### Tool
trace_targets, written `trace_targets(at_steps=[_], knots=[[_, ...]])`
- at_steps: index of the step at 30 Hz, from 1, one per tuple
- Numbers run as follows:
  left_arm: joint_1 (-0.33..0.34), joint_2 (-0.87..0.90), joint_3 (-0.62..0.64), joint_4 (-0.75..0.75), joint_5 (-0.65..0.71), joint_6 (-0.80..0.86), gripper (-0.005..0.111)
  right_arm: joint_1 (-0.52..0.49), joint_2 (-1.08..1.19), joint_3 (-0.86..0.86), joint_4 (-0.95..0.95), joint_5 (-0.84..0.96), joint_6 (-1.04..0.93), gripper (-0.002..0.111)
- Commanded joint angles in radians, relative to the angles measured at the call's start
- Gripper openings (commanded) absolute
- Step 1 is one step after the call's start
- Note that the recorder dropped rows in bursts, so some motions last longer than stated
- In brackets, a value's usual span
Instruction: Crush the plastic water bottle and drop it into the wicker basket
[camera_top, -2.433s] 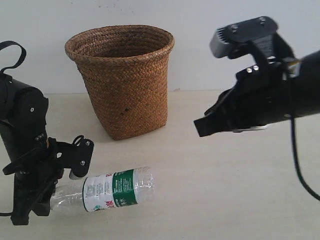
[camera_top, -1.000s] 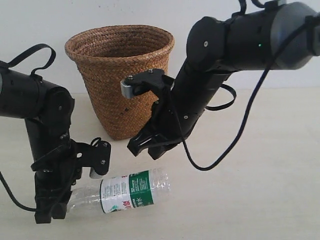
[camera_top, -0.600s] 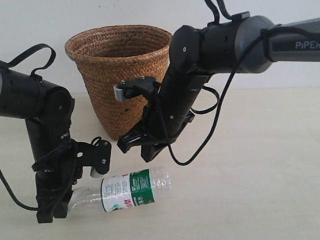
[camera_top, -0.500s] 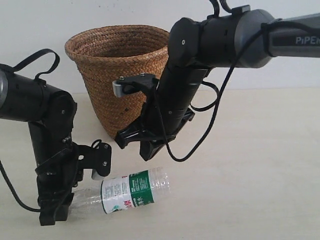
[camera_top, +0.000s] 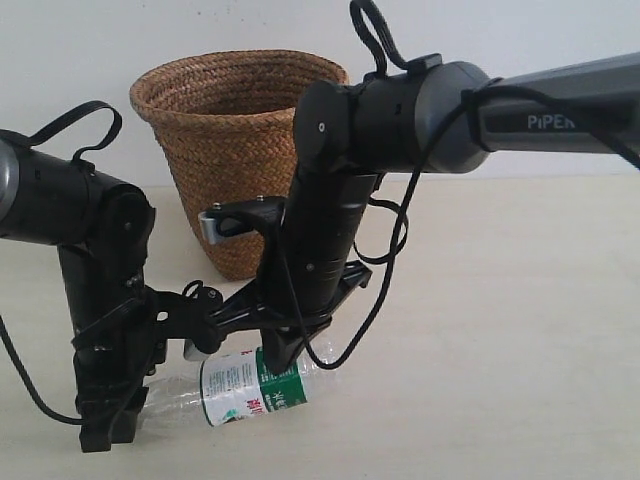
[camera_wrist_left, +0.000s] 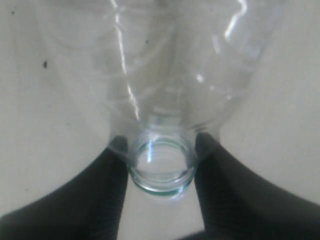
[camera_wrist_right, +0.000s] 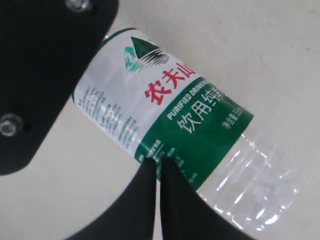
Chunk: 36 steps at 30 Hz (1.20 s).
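Observation:
The plastic water bottle (camera_top: 252, 385) lies on its side on the table, in front of the wicker basket (camera_top: 240, 150). My left gripper (camera_top: 115, 408) is shut on the bottle's open neck (camera_wrist_left: 161, 170), one black finger on either side of the rim. My right gripper (camera_top: 272, 356) has come down over the bottle's middle. In the right wrist view its fingers (camera_wrist_right: 145, 190) are closed together with only a slit between them, their tips (camera_wrist_right: 158, 163) at the green band of the label (camera_wrist_right: 165, 110). Whether they press on it I cannot tell.
The beige table (camera_top: 500, 330) stretches to the right of the bottle. The right arm and its cables (camera_top: 380, 130) cross in front of the basket's right side. A black part of the left arm (camera_wrist_right: 45, 75) sits close to the label's white end.
The right arm has swung down and left from beside the basket onto the bottle's label. The left gripper still holds the neck, and the bottle has barely shifted.

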Motion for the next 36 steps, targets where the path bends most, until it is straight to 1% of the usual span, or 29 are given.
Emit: trace_targets(at_steps=[1,12,32,36], knots=[[-0.005,0.008,-0.005,0.005,0.002,-0.017,0.004,-0.003,-0.004,-0.004,-0.018,-0.017,0.007,0.000],[-0.005,0.008,-0.005,0.005,0.002,-0.019,0.004,-0.003,0.000,-0.004,-0.150,-0.032,0.061,0.000],[-0.005,0.008,-0.006,0.005,0.004,-0.019,0.004,-0.003,0.117,-0.002,-0.139,-0.053,0.056,0.000],[-0.005,0.008,-0.006,0.005,0.004,-0.019,0.004,-0.003,0.134,-0.002,-0.125,-0.046,0.006,0.000]])
